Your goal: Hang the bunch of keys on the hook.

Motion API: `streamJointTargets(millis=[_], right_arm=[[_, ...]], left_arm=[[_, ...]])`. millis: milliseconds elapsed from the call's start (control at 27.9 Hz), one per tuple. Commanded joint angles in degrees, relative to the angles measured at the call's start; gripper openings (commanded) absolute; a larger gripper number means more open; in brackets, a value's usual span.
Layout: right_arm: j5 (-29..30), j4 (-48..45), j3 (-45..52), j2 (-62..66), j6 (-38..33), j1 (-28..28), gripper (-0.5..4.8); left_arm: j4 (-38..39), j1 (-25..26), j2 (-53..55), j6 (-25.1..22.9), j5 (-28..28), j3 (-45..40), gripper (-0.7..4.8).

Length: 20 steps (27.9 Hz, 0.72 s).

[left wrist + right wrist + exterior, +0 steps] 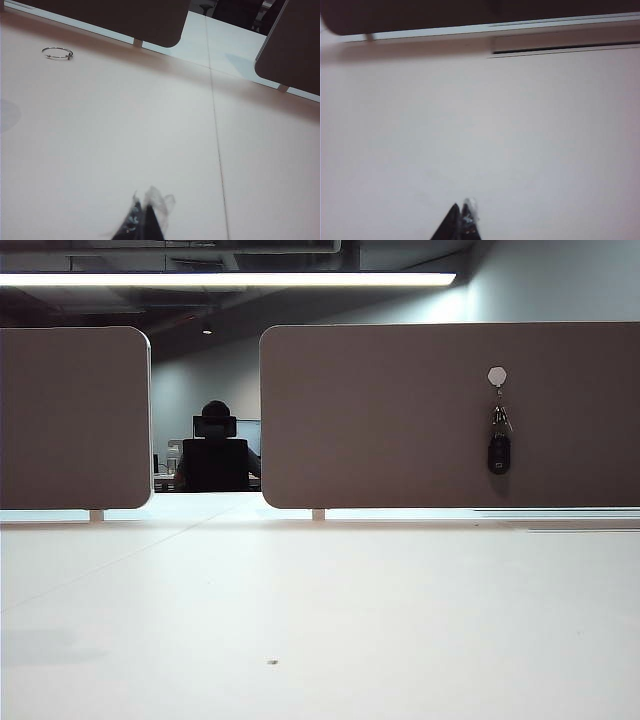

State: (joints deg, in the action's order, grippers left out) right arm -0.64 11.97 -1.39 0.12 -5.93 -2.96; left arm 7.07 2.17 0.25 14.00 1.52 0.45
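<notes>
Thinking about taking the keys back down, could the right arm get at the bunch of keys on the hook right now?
Probably yes: the bunch of keys hangs in the open from the hook, with nothing in front. The right tool is shut, low over bare table.

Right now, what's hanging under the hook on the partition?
The bunch of keys hangs under the hook against the partition panel, black fob lowest. The panel behind the fob is bare. Left gripper and right gripper are shut, empty, over the table.
</notes>
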Motion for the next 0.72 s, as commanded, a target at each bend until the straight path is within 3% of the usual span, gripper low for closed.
streamJointTargets(millis=[36, 215, 717], right_arm=[[3.9, -0.6, 0.0, 0.0, 0.0, 4.6, -0.05], [3.6, -0.8, 0.6, 0.0, 0.0, 7.8, -0.05], [3.6, -0.8, 0.6, 0.0, 0.0, 7.8, -0.05]], left_arm=[[-0.4, 0.0, 0.1, -0.1, -0.2, 0.0, -0.05], [-0.4, 0.0, 0.1, -0.1, -0.2, 0.0, -0.05], [-0.3, 0.0, 0.1, -0.1, -0.2, 0.0, -0.05]])
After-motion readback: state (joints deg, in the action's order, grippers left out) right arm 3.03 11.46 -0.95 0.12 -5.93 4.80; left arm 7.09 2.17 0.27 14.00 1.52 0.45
